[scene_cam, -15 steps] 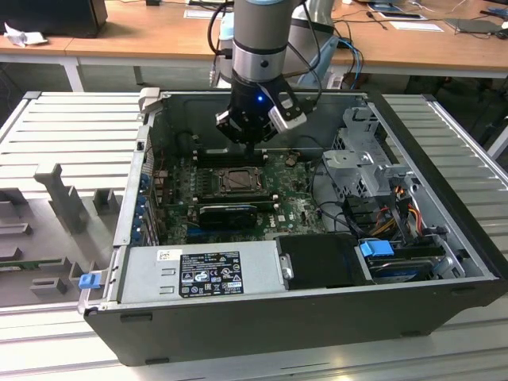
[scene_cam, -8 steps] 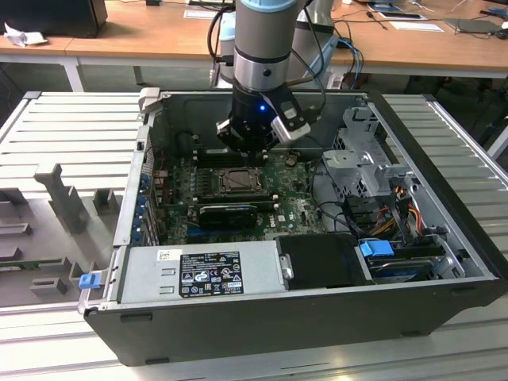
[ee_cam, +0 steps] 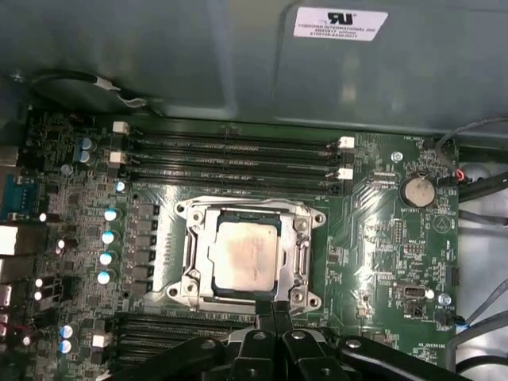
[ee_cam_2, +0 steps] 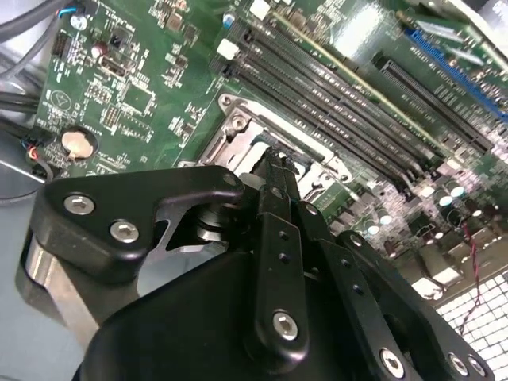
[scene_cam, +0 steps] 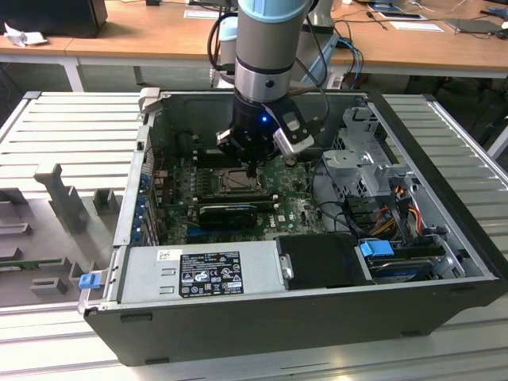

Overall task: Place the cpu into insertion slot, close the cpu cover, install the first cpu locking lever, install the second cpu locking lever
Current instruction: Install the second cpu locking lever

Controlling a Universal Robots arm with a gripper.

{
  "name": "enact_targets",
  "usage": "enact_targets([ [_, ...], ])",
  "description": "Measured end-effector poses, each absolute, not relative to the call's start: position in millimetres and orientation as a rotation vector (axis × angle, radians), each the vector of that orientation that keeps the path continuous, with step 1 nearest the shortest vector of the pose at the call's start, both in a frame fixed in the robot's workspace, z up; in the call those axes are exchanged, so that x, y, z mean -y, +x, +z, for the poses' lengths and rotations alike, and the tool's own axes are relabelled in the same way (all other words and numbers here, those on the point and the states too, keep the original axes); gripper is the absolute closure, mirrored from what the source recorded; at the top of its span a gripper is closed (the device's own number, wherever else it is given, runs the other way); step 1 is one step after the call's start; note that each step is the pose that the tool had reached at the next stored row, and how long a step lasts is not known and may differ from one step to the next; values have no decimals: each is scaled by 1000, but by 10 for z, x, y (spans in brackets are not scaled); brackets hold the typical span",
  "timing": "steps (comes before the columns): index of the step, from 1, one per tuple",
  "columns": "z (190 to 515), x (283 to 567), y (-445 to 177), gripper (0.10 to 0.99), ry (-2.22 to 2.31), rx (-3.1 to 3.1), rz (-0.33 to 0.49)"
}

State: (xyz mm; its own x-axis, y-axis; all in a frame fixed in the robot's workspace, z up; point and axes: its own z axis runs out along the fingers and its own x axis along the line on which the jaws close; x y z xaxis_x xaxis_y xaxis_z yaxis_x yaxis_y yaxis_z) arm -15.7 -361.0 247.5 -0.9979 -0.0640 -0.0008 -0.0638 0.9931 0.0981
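Observation:
In the first wrist view the cpu, a dull silver square, lies in the insertion slot on the green board. The cpu cover, a metal frame, lies flat around it, and the chip shows through its window. Thin metal levers run along the socket's sides; whether they are latched I cannot tell. My gripper is shut, fingertips pressed together at the socket's edge with nothing visible between them. In the exterior view the gripper hangs inside the case just over the slot. The second wrist view shows the shut fingers above the socket frame.
Long black memory slots run beside the socket, and a coin battery sits on the board. A black card, the power supply, a drive cage and loose cables crowd the case around the arm.

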Motion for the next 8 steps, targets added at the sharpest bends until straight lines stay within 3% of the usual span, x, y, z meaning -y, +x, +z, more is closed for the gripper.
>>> enact_targets([
  [8, 2419, 3670, -160, 980, 101, 3134, -163],
])
